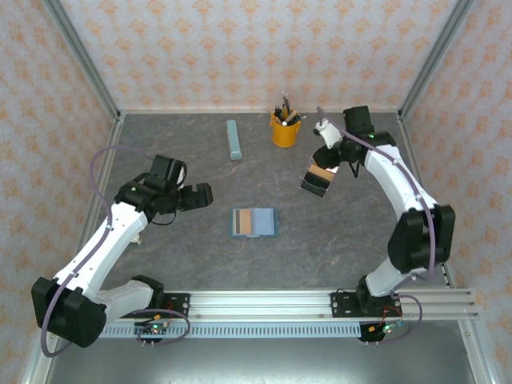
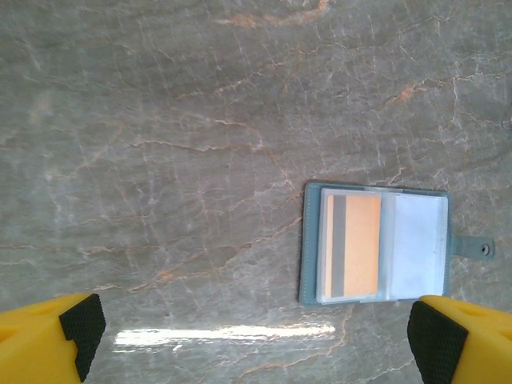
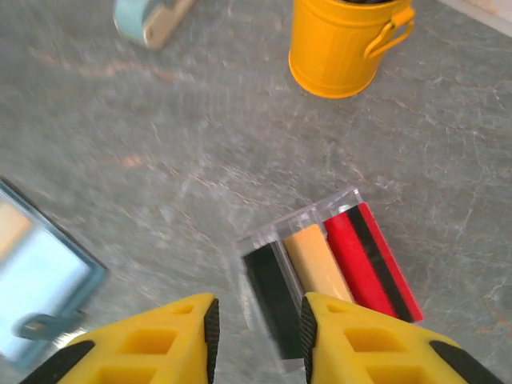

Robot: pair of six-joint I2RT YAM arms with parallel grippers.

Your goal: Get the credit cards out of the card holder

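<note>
The card holder (image 1: 254,222) lies open on the middle of the table, with a tan credit card (image 2: 352,244) with a grey stripe in its left pocket. Its teal edge (image 2: 310,240) lies ahead of my left gripper (image 2: 256,340), which is open and hovers left of the holder (image 1: 200,194). My right gripper (image 3: 256,332) is open over a fan of clear sleeves with a black card (image 3: 272,300), a tan card (image 3: 314,260) and a red card (image 3: 368,260). The black one is blurred between the fingers; the left pad is clear of it. These cards (image 1: 318,179) sit right of the holder (image 3: 40,280).
A yellow pen cup (image 1: 286,128) stands at the back, close behind the fanned cards (image 3: 340,44). A long pale blue-grey bar (image 1: 234,139) lies to its left. Patterned walls and metal posts close in the table on three sides.
</note>
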